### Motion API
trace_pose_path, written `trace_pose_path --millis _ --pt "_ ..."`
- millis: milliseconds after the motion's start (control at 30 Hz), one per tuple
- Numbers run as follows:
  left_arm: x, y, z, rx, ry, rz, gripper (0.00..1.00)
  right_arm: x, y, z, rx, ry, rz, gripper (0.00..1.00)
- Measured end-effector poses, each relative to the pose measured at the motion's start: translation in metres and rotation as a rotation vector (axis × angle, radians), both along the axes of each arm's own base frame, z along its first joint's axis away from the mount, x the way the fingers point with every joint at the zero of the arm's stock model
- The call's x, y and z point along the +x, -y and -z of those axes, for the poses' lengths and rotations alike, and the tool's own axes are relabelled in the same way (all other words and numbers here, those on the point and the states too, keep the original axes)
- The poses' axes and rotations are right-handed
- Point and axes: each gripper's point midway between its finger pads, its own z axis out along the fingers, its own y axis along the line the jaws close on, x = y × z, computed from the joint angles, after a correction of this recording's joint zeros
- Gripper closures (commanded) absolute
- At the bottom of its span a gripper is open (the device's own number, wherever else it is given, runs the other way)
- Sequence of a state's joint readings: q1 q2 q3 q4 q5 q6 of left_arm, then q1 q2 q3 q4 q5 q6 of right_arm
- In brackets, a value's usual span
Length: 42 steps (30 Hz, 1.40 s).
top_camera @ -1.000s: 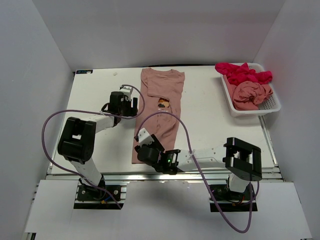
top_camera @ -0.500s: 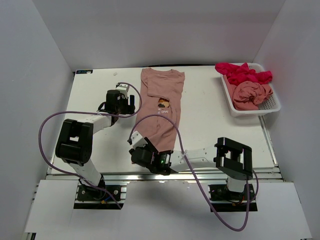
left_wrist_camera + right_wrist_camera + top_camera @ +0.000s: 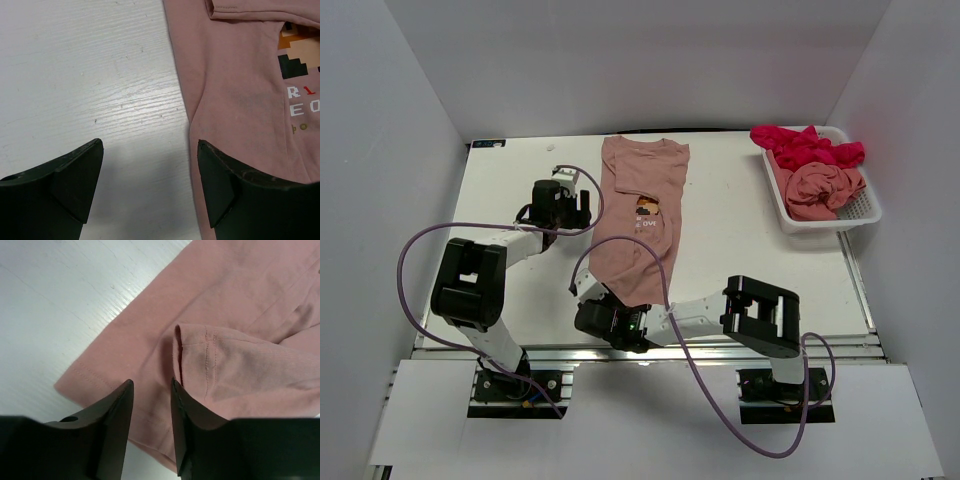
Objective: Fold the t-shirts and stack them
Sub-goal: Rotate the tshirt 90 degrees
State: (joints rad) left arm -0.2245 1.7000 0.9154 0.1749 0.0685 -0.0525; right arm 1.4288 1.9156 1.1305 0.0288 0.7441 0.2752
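Step in hand judged as: taking hold of the near hem of the salmon-pink t-shirt [image 3: 638,235] ahead of a crosswise fold toward the collar.

Found right jaws set over the near-left hem corner [image 3: 75,382], a narrow gap apart, with flat cloth showing between and nothing gathered or pinched. Recorded as not yet grasping. Found left jaws spread wide and released, holding nothing, poised at the shirt's left edge about mid-length, half over bare surface [image 3: 90,75] and half over the cloth edge.

Recommended for a sound grasp:
- Press down to the surface before clenching, so as to catch every layer at the corner and not the top ply alone.
- Keep clear of the tucked-in sleeve flap [image 3: 235,375] just beside the right jaws; risks dragging the tuck out if snagged.
- Pin the mid-line or take the opposite edge with the left jaws.
- Lift low and carry straight, to keep the edges square.

Observed the t-shirt lying flat along the middle of the surface, collar at the far edge, hem toward the arm bases. Appears already narrowed to a long strip with the sides turned in. Soft and matte, with a few shallow creases. Carries a pixel-art print [image 3: 300,75] on the chest.

Noted a magenta-red shirt [image 3: 807,148] and a second pink shirt [image 3: 822,188] bundled unfolded in the white basket [image 3: 830,226] at far right, well apart.
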Motion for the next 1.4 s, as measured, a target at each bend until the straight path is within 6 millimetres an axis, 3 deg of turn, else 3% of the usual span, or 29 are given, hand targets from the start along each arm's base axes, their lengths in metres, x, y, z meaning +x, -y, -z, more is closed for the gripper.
trace_pose_path --millis 200,267,300,500,667,867,900,967,1033,1133,1300,1400 --pt "-0.001 0.001 0.001 -0.003 0.000 0.005 0.15 0.007 0.003 -0.001 -0.005 0.032 0.029 0.74" --pt "-0.001 0.001 0.001 -0.005 0.002 0.008 0.15 0.010 0.004 -0.003 -0.001 0.045 0.040 0.98" --pt "-0.001 0.002 0.001 -0.006 0.003 0.009 0.15 0.012 0.004 -0.004 -0.001 0.052 0.043 1.00" --pt "-0.002 0.004 0.001 -0.014 0.000 0.021 0.15 0.017 0.005 -0.007 0.014 0.074 0.066 1.00" --pt "-0.002 0.005 0.001 -0.017 -0.002 0.026 0.15 0.019 0.019 -0.010 0.002 0.094 0.087 1.00" --pt "-0.005 0.005 0.003 -0.012 -0.014 0.029 0.15 0.026 0.057 -0.059 0.048 0.165 0.156 1.00" --pt "-0.005 0.004 0.003 -0.011 -0.014 0.029 0.15 0.027 0.059 -0.073 0.079 0.173 0.163 0.93" --pt "-0.007 0.004 0.003 -0.011 -0.013 0.029 0.15 0.027 0.062 -0.088 0.120 0.180 0.171 0.65" --pt "-0.009 0.003 0.003 -0.010 -0.013 0.028 0.15 0.028 0.061 -0.094 0.137 0.182 0.166 0.44" --pt "-0.009 0.003 0.003 -0.008 -0.012 0.025 0.14 0.026 0.055 -0.080 0.101 0.165 0.135 0.36" --pt "-0.005 -0.006 0.002 -0.020 -0.003 0.007 0.14 0.018 0.045 -0.046 0.031 0.111 0.068 0.35" --pt "0.006 -0.024 0.004 -0.069 -0.013 -0.030 0.14 0.016 0.036 -0.042 0.030 0.090 0.043 0.36"
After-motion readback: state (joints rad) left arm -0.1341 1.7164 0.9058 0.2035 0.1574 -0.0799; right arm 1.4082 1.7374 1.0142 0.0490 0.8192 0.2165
